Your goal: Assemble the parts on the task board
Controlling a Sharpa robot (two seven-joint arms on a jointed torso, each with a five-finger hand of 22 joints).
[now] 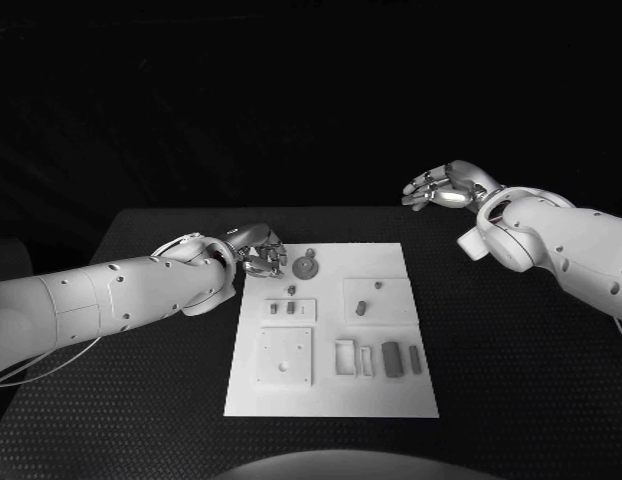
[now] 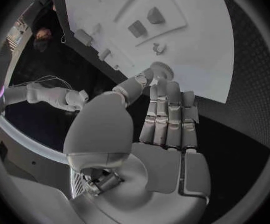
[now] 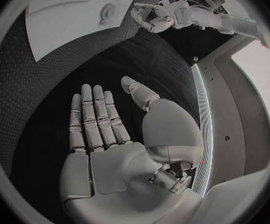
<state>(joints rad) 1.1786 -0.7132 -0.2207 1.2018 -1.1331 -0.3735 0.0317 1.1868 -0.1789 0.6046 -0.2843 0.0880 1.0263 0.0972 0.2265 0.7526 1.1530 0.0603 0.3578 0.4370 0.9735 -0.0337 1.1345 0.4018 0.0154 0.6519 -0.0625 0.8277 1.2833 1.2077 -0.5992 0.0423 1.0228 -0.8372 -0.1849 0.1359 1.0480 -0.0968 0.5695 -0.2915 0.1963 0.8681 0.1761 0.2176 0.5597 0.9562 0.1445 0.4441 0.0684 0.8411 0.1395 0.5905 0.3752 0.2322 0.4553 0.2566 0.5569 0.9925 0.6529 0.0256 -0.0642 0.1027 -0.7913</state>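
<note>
The black table (image 1: 542,380) takes up most of what is in front of the robot, and the white task board (image 1: 333,400) lies in the middle of it, stretching from just under the left hand back towards the robot's body.

The left hand (image 1: 258,250) hangs at the board's far left corner. In the left wrist view its fingers (image 2: 169,117) lie straight and close together, with the thumb reaching forward so that its tip is at the board's edge; nothing is in its grasp.

The right hand (image 1: 448,186) is well apart from the board, out past its far right corner and over bare table. Its fingers (image 3: 94,117) are stretched flat and slightly fanned, palm bare, holding nothing.

The parts sit scattered on the board. Nearest the left hand, just beside its fingertips, is a round disc-shaped part (image 1: 305,266). Beyond that, towards the robot, two small pegs (image 1: 291,292) stand, another small piece (image 1: 360,309) stands on a raised square, and farthest from both hands is a row of upright blocks (image 1: 391,355).
</note>
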